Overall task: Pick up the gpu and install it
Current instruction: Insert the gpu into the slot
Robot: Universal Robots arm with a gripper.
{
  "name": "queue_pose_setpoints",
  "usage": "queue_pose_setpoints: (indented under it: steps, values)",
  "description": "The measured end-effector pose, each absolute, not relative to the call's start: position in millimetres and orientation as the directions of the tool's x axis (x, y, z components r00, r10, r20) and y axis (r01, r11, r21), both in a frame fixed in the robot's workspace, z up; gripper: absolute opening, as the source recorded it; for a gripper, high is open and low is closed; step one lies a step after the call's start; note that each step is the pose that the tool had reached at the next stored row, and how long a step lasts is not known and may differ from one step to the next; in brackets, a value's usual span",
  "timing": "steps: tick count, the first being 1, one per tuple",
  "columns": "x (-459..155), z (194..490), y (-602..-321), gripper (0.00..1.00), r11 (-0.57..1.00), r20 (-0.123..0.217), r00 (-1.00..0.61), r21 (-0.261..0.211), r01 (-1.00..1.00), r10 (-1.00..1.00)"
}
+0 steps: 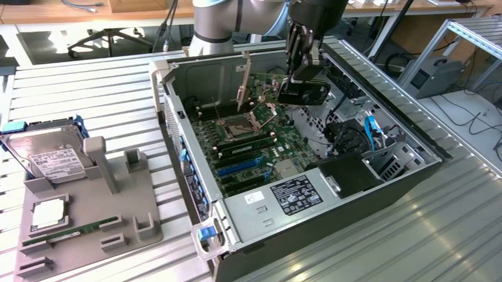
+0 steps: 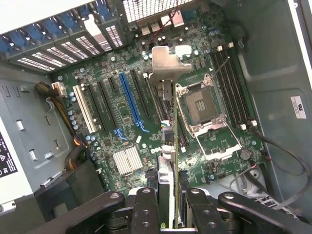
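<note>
Insertion step in hand: claw clamped on the gpu, held above the motherboard, unseated. Seating likely demands edge alignment over the blue slot.

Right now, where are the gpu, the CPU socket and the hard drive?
gpu [image 2: 166, 63], wrist view, on its silver bracket.
CPU socket [image 2: 201, 106], wrist view, on the middle of the open socket.
hard drive [image 1: 53, 161], exterior view, on its white label.
</note>
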State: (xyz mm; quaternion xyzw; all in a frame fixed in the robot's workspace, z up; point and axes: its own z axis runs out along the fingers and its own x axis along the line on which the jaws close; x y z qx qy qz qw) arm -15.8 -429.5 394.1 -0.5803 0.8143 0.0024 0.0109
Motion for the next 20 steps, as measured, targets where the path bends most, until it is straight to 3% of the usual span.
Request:
queue_pose_setpoints:
  steps: [20]
  values:
    - [-15.8, 394.0, -429.5, 0.27, 0.297, -0.020, -0.297, -0.009, -0.955, -0.955]
